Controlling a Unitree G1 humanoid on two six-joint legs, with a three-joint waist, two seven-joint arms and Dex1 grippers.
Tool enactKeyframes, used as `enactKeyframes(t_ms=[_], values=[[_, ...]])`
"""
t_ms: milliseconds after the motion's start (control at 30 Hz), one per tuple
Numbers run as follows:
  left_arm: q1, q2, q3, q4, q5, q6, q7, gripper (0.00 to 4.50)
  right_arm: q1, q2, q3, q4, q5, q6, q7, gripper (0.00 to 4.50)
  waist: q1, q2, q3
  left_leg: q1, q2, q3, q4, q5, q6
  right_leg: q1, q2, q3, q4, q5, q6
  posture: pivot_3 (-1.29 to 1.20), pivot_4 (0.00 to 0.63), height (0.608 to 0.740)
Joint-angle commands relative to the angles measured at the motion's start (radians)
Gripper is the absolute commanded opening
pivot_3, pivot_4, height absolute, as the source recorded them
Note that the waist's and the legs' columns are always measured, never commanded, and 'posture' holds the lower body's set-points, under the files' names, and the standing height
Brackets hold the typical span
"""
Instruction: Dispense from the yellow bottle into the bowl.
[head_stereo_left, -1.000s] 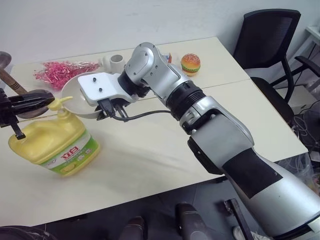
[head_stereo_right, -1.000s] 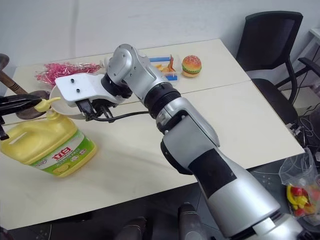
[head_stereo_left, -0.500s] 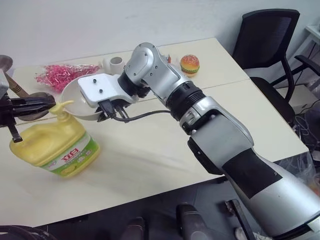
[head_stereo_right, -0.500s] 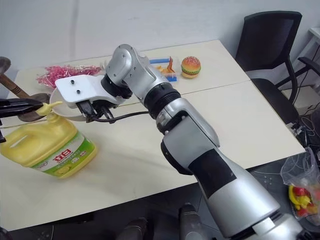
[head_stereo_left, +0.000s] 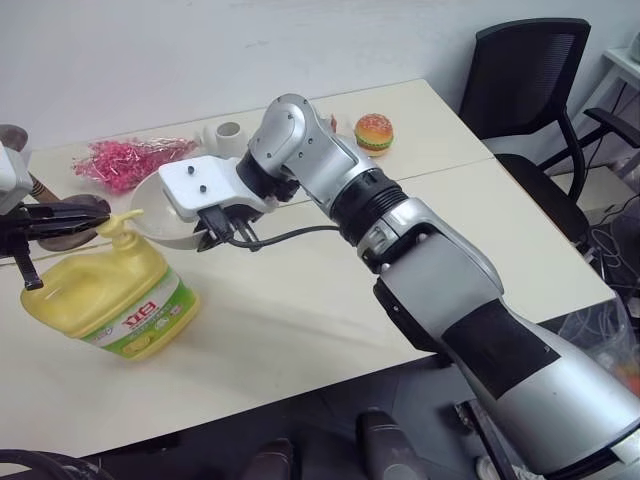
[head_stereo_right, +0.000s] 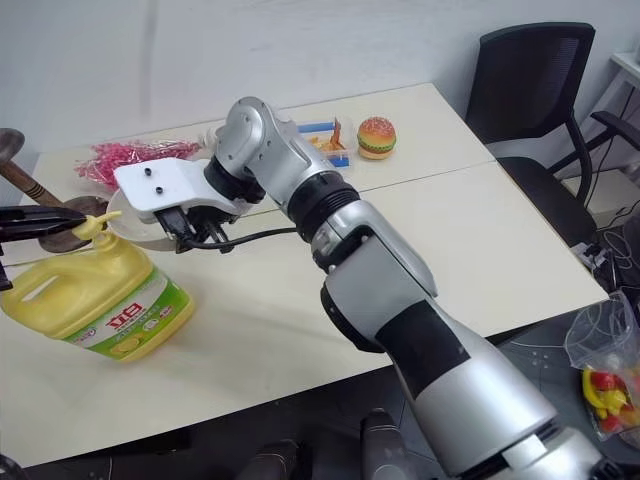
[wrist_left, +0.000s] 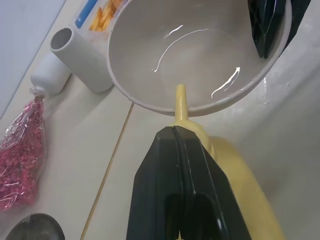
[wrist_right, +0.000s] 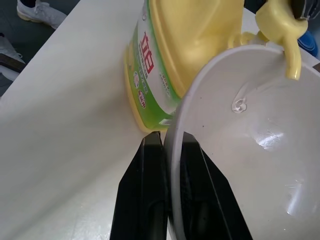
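My right claw (wrist_right: 167, 200) pinches the near rim of the bowl (wrist_right: 260, 150) between its two fingers, holding it tilted up off the table (head_stereo_left: 300, 320) with its mouth under the pump spout. My left claw (wrist_left: 176, 150) is pressed together, its tips resting on top of the pump head of the yellow bottle (head_stereo_left: 105, 290), which stands just beside and below the bowl on the side away from my right wrist.

Against a second ago, the pump head sits lower under my left claw and the jug has come more upright, while the bowl has kept its place. I take that as the press under way. The spout tip hangs just inside the bowl's rim, and a small clear drop already sits on the inner wall below it, so some liquid seems to have landed.

Beyond my claws lie a white vase (head_stereo_left: 228, 135), a pink bundle (head_stereo_left: 125, 160) and a toy burger (head_stereo_left: 374, 133).
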Motion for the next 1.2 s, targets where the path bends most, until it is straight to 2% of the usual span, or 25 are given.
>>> enactKeyframes(t_ms=[33,233,400,533,700,833,933,1100,1200], values=[[0.045,-0.039,-0.154,0.024,0.046,0.066,-0.029,0.02,-0.018,0.011,-0.036,-0.060,0.032,-0.017,-0.010,0.00,0.001,0.000,0.000,0.000,0.000,0.000,0.000,0.000,0.000,0.000,0.000,0.000,0.000,0.000,0.000,0.00,0.150,0.740],[-0.070,-0.029,-0.047,-0.022,-0.099,0.213,-0.029,0.02,-0.011,-0.002,-0.037,-0.067,0.034,-0.022,-0.001,0.00,0.004,-0.001,0.000,-0.001,0.000,0.000,0.002,-0.001,0.000,0.000,0.000,0.000,0.000,0.000,0.000,0.00,0.150,0.740],[-0.132,0.029,0.096,-0.087,-0.247,0.386,-0.074,0.02,0.015,-0.023,-0.033,-0.093,0.036,-0.023,0.019,0.00,0.001,-0.008,0.002,-0.006,0.001,-0.003,0.005,-0.002,0.000,-0.003,0.001,0.000,0.000,0.000,0.000,0.00,0.150,0.740],[-0.110,0.070,0.220,-0.121,-0.285,0.495,-0.143,0.84,0.036,-0.039,-0.031,-0.124,0.042,-0.014,0.038,0.00,-0.013,-0.012,0.001,-0.015,0.002,-0.010,0.009,-0.003,-0.001,-0.008,0.002,-0.002,0.000,0.000,0.000,0.00,0.150,0.740],[-0.083,0.092,0.348,-0.145,-0.266,0.552,-0.182,2.40,0.101,-0.089,-0.031,-0.197,0.060,0.016,0.084,0.00,-0.022,-0.012,0.001,-0.015,0.001,-0.017,0.008,-0.003,-0.002,-0.007,0.002,-0.004,0.000,0.000,0.000,0.00,0.150,0.740],[-0.071,0.076,0.442,-0.235,-0.310,0.661,-0.187,3.74,0.252,-0.205,-0.024,-0.354,0.074,0.071,0.121,0.00,-0.019,-0.013,0.001,-0.016,0.001,-0.020,0.010,-0.004,-0.002,-0.004,0.002,-0.004,-0.001,0.000,0.000,0.00,0.150,0.740],[-0.042,0.027,0.477,-0.368,-0.368,0.738,-0.161,4.46,0.397,-0.311,-0.028,-0.507,0.091,0.150,0.127,0.00,-0.005,-0.013,0.000,-0.017,0.000,-0.022,0.012,-0.004,-0.001,-0.003,0.001,-0.004,-0.001,0.000,-0.001,0.00,0.150,0.740],[0.087,-0.086,0.511,-0.588,-0.393,0.747,-0.122,4.46,0.670,-0.512,-0.013,-0.738,0.065,0.145,0.069,0.00,0.011,-0.012,0.001,-0.019,0.000,-0.021,0.016,-0.005,-0.002,-0.003,-0.001,-0.003,-0.002,0.000,-0.002,0.00,0.150,0.740],[0.219,-0.177,0.510,-0.708,-0.324,0.672,-0.096,4.46,0.817,-0.608,-0.031,-0.748,0.020,0.070,-0.067,0.00,0.017,-0.013,0.001,-0.021,0.001,-0.019,0.019,-0.005,-0.002,-0.003,-0.001,-0.003,-0.006,-0.002,-0.004,0.00,0.150,0.740]])
